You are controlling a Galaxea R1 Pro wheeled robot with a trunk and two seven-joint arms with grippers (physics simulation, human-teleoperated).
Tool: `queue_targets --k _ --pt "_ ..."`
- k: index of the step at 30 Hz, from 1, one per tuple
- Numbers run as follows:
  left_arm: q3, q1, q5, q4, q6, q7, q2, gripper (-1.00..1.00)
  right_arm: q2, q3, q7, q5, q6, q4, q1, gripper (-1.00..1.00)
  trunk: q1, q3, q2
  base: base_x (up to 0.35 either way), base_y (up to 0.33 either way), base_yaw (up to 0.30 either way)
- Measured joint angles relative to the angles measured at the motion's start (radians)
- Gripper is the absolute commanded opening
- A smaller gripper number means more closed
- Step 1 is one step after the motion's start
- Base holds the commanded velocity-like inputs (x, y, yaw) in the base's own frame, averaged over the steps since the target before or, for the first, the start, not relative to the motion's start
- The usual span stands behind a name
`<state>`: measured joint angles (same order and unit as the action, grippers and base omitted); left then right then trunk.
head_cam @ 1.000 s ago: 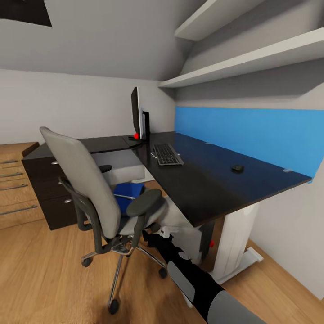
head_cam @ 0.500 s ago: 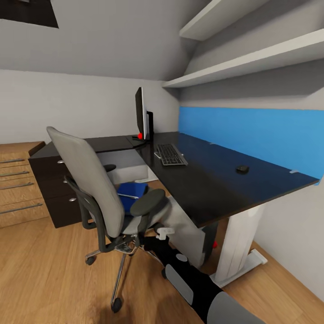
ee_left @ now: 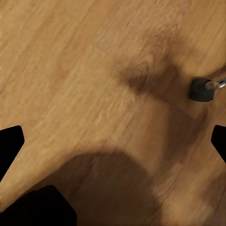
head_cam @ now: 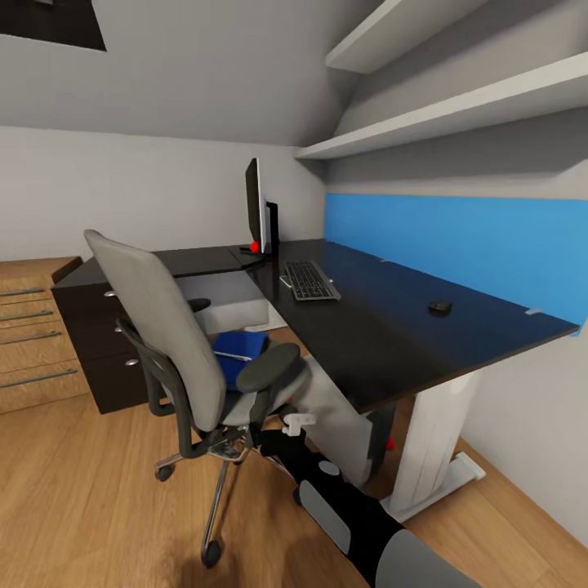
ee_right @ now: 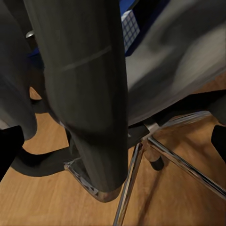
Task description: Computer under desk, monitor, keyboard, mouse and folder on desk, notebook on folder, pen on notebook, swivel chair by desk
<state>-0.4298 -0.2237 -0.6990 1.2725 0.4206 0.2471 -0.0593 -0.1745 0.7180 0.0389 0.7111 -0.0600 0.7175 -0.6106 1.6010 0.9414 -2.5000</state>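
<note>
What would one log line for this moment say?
right gripper: at chair armrest post | folder: on seat | keyboard, mouse: on desk

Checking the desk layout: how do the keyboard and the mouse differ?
The keyboard is a long, flat, grey-keyed slab; the mouse is a small black lump. The keyboard lies close to the monitor; the mouse sits apart, further along. Both rest on the dark desk.

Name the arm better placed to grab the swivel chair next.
Right, probably. Its wrist view looks straight at the swivel chair armrest post, between open fingers, and the right arm reaches toward the chair. The left wrist view looks down at the wooden floor.
</note>
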Motion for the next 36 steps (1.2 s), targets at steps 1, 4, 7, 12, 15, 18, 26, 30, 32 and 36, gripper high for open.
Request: queue_targets --k 1,4,7,12,15,18,26,30,32,36 --pt "0.000 0.000 0.001 -0.001 0.000 0.000 0.000 1.00 0.000 0.000 0.000 0.000 0.000 0.000 0.000 1.00 0.000 0.000 0.000 0.039 0.000 0.000" --pt "-0.001 0.000 0.002 -0.003 -0.001 0.000 0.000 1.00 0.000 -0.001 0.000 -0.001 0.000 0.000 0.000 1.00 0.000 0.000 0.000 0.092 0.035 0.000" --pt "0.000 0.000 0.004 -0.004 -0.001 0.001 -0.001 1.00 0.000 0.001 -0.001 -0.001 0.000 0.001 0.000 1.00 0.000 0.000 0.000 0.163 0.090 0.000" --pt "-0.001 0.000 0.003 -0.005 -0.001 0.003 0.000 1.00 0.000 0.002 -0.001 -0.001 0.000 0.000 0.000 1.00 0.000 0.000 0.000 0.056 0.032 0.000" --pt "-0.001 0.000 0.002 -0.005 -0.001 0.003 0.000 1.00 0.000 0.005 -0.002 -0.002 0.000 0.000 0.000 1.00 0.000 0.000 0.000 0.017 0.010 0.000" --pt "-0.001 0.000 0.001 -0.005 -0.001 0.004 0.000 1.00 0.000 0.017 -0.004 -0.007 0.000 0.000 0.000 1.00 0.000 0.000 0.000 0.007 0.004 0.000" --pt "-0.002 0.000 0.001 -0.005 -0.001 0.006 0.000 1.00 0.000 0.035 -0.005 -0.016 0.001 0.000 0.000 1.00 0.000 0.000 0.000 0.002 0.001 0.007" --pt "-0.002 0.000 0.001 -0.005 0.000 0.005 0.000 1.00 0.000 0.052 -0.006 -0.018 0.001 0.001 0.000 1.00 0.000 0.000 0.000 0.000 0.000 0.127" --pt "-0.002 0.000 0.001 -0.005 0.000 0.005 0.000 1.00 0.000 0.079 -0.004 -0.022 0.000 0.001 0.000 1.00 0.000 0.000 0.000 0.000 0.000 0.182" --pt "-0.002 0.000 0.001 -0.005 0.000 0.004 0.000 1.00 0.000 0.151 -0.007 -0.026 -0.001 0.007 0.000 1.00 0.000 0.000 0.000 0.000 0.000 0.078"
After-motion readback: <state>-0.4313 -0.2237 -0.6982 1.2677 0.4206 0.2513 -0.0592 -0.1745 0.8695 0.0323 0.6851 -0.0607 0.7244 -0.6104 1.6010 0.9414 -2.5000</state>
